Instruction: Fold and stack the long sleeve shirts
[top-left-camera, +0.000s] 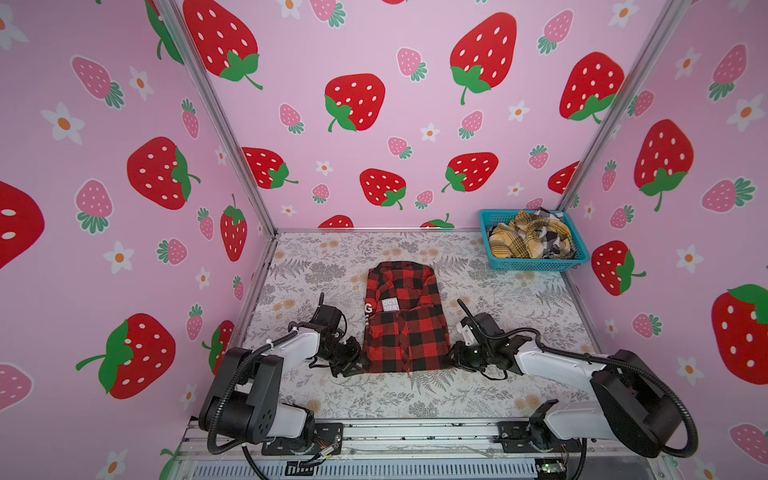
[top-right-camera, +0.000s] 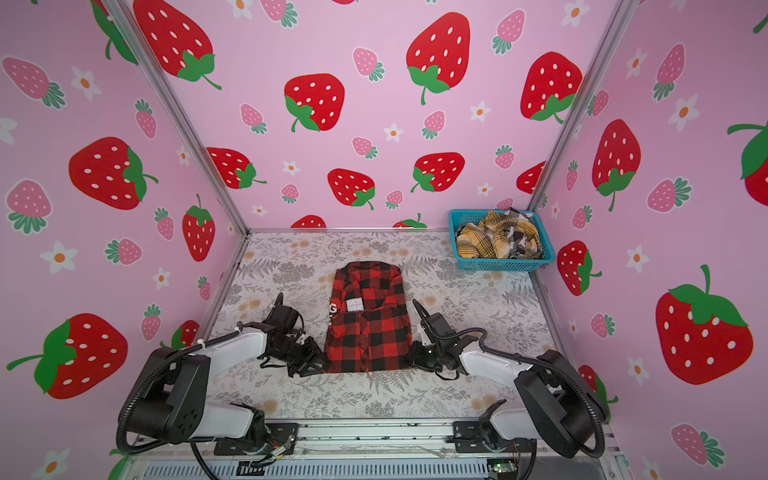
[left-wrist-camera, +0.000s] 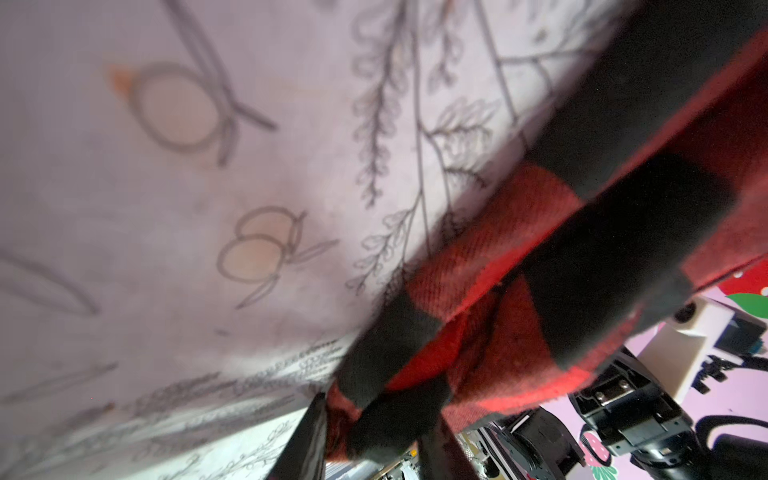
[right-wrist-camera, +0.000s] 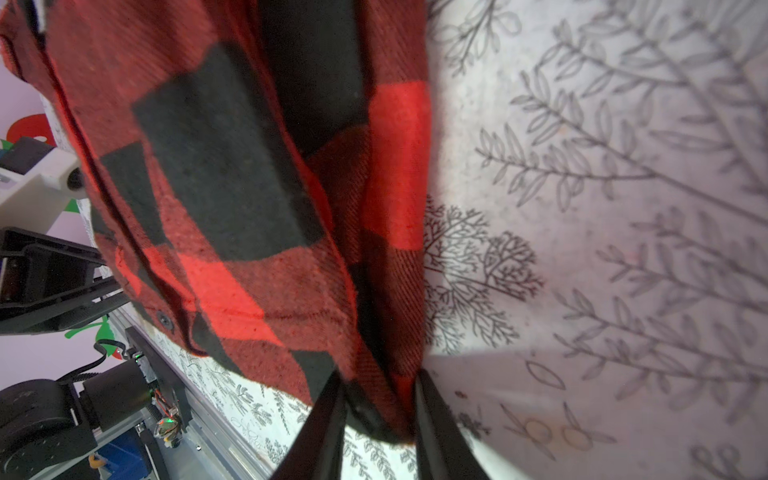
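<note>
**A:** What did the shirt look like?

**B:** The red-and-black shirt (top-left-camera: 405, 320) was a soft buffalo check. It was folded into a tall rectangle, with the collar end toward the back wall and white block letters showing across its upper half. It lay in the middle of the floral tablecloth (top-left-camera: 415, 395).

**A:** Where were the grippers?

**B:** The left gripper (top-left-camera: 360, 366) sat at the shirt's near left corner and the right gripper (top-left-camera: 454, 358) at its near right corner. Both were low by the table. In the left wrist view, bunched checked cloth filled the gap between two dark fingers (left-wrist-camera: 309, 436). In the right wrist view, the hem lay the same way between that gripper's fingers (right-wrist-camera: 436, 415). Each gripper stood narrow, part open around the fabric.

**A:** Were there other shirts?

**B:** A mustard-yellow plaid shirt (top-left-camera: 519, 239) and a black-white plaid shirt (top-left-camera: 556, 240) lay crumpled together in a teal mesh basket (top-left-camera: 536, 264). It sat at the far right corner, well apart from both grippers.
</note>
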